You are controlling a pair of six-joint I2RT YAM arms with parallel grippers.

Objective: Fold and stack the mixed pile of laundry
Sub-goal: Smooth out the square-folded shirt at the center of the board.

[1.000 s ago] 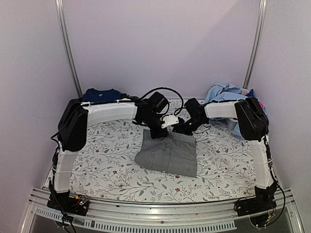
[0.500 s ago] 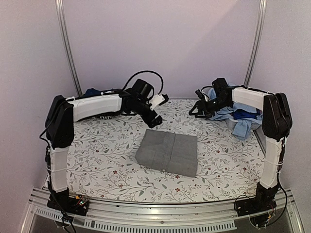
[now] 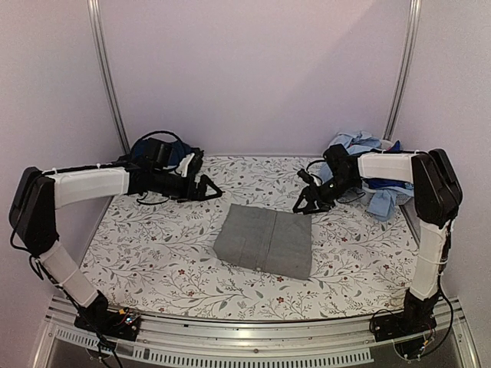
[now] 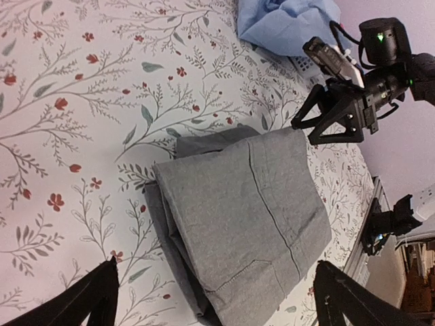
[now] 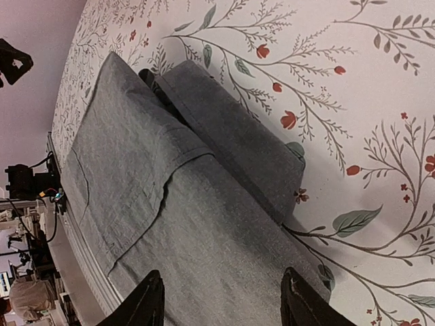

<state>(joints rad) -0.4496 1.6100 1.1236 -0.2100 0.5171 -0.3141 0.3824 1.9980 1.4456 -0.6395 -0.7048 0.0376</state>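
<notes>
Folded grey shirt point(image 3: 265, 244) laid flat at the middle of the flowered sheet point(image 3: 146, 253), both grippers clear of it.

The shirt is folded into a neat rectangle, and a seam is seen running down its top layer (a lower layer pokes out along one edge in the wrist views). More laundry is piled at the back: a light blue heap point(image 3: 357, 146) in the far right corner and a navy piece point(image 3: 144, 151) in the far left corner. The right gripper point(image 3: 308, 198) is poised just beside the shirt's far right corner, its fingers set apart with nothing between them. The left gripper point(image 3: 210, 188) is held off the shirt's far left side, fingers spread wide, nothing gripped.
</notes>
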